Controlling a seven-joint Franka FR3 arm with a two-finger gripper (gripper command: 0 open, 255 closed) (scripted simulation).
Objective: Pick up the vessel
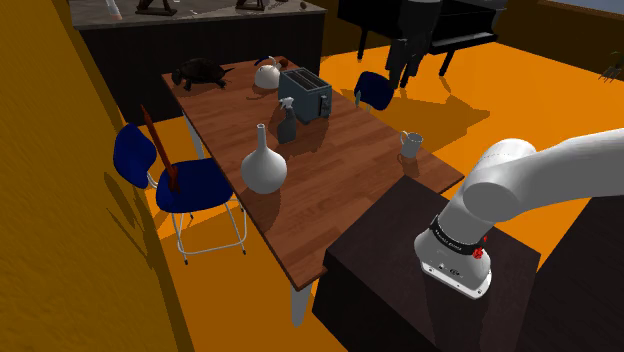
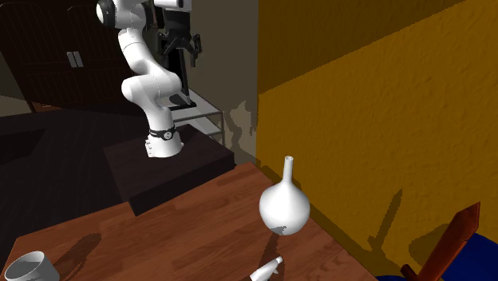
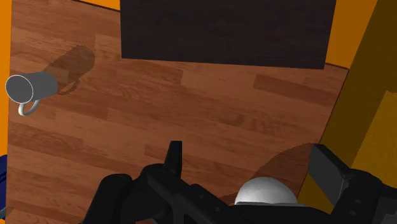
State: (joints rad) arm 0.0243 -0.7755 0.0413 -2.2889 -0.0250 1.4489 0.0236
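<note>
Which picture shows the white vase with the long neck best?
The second exterior view: the white vase is close and whole, round belly and thin neck. The shoulder view shows it whole too, farther off, on the wooden table. In the wrist view, part of its round body peeks out.

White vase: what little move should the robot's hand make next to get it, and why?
Probably move sideways, away from the base and over toward the white vase, before lowering. In the wrist view the gripper is open, and the vase's round belly is well below and off past the gripper, partly hidden behind its body. The second exterior view shows the gripper high above the table, so it likely needs to descend before closing.
</note>
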